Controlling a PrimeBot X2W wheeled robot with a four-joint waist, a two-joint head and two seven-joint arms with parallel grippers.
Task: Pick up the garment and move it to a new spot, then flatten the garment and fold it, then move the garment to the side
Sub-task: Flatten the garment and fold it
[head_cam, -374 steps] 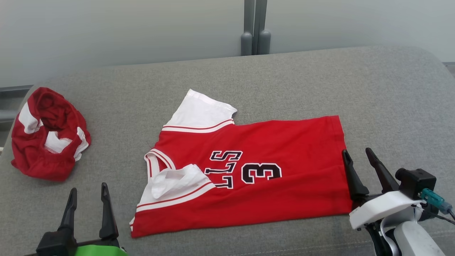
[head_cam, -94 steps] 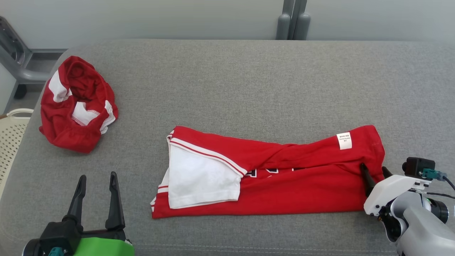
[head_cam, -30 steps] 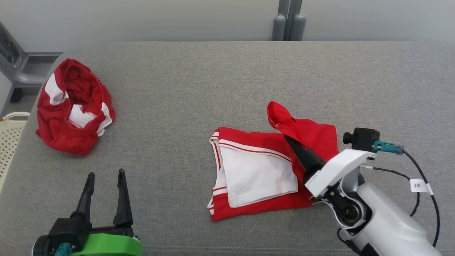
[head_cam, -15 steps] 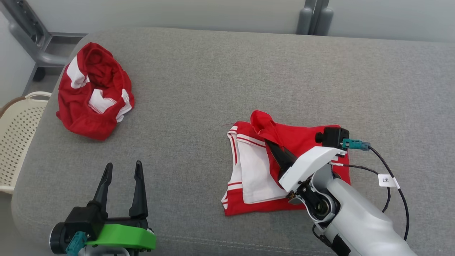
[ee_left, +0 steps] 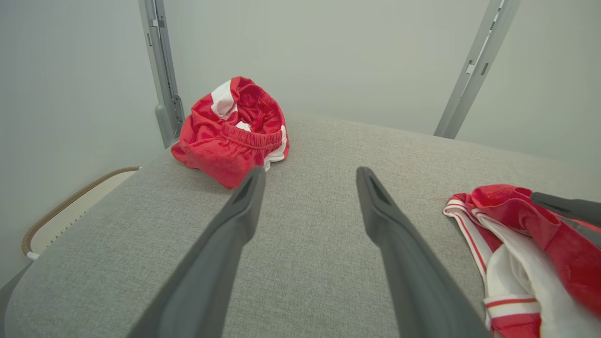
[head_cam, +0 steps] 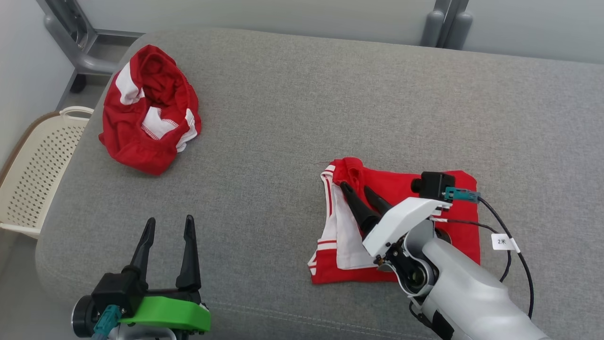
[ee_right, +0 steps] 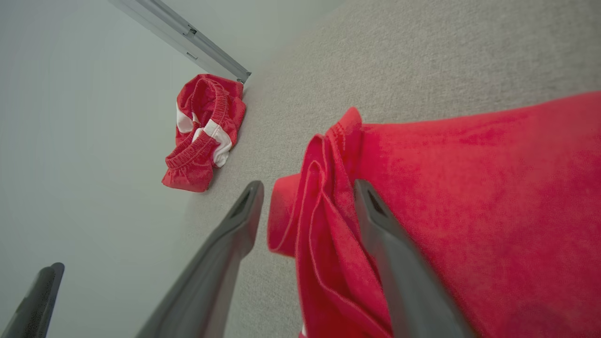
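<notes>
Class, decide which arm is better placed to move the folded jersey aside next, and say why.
Right: the right gripper sits open over the folded jersey; the left gripper hangs apart over bare cushion.

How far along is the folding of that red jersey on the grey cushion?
Done: the red jersey lies folded into a compact rectangle on the grey cushion. In hand: the right gripper stands with jaws apart around the top layer's bunched edge, not pinching it. Left: probably smoothing that edge, then moving the jersey to the side. The left gripper hangs open, idle.
</notes>
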